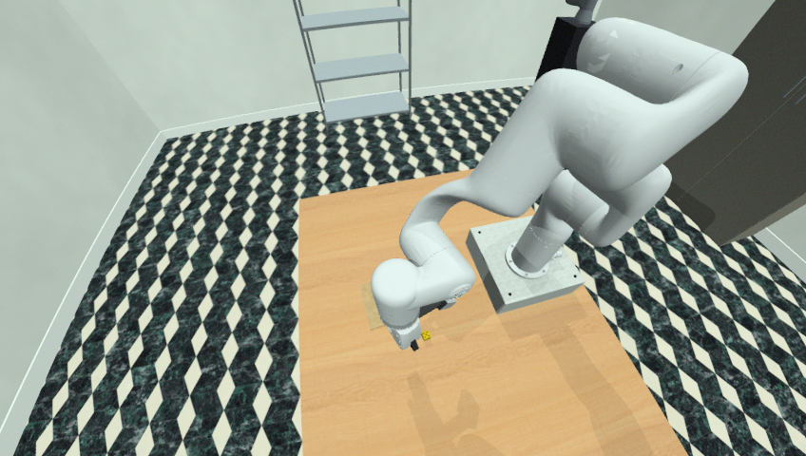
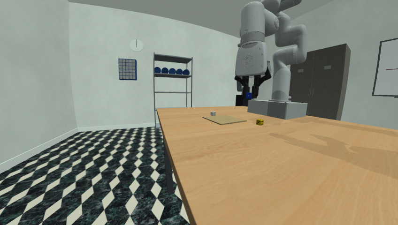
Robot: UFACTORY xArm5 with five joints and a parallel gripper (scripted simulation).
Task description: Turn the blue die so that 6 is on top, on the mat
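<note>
Black fingers (image 2: pixel 244 83) clamped on the small blue die (image 2: pixel 248 95), pinched between their tips and held in the air, well above the light wooden desk (image 2: pixel 279 172). Top face of the die too small to read. Pointing straight down from the grey-white gripper (image 2: pixel 250 90), hung under the white jointed arm (image 2: pixel 288 53). Seen from above, gripper (image 1: pixel 412 341) mostly hidden under the rounded wrist housing, blue die not visible there.

Below and a little toward the camera in the exterior view, thin tan rectangular mat (image 2: pixel 225 119) lying flat on the desk, carrying no die. Small yellow die with black pips (image 2: pixel 260 121) resting on the desk just beside the mat's near right corner, off the mat; also visible from above (image 1: pixel 427 335) right beside the fingers. Small white die (image 2: pixel 213 113) sitting on the desk near the mat's far left edge, apart from it.

Arm rising from a grey square pedestal (image 1: pixel 497 294) on the desk. Further out: grey metal shelf rack (image 2: pixel 154 83) against the far wall, dark brown cabinet (image 2: pixel 329 83) behind the pedestal, black-and-cream diamond-tiled floor (image 2: pixel 83 172).
</note>
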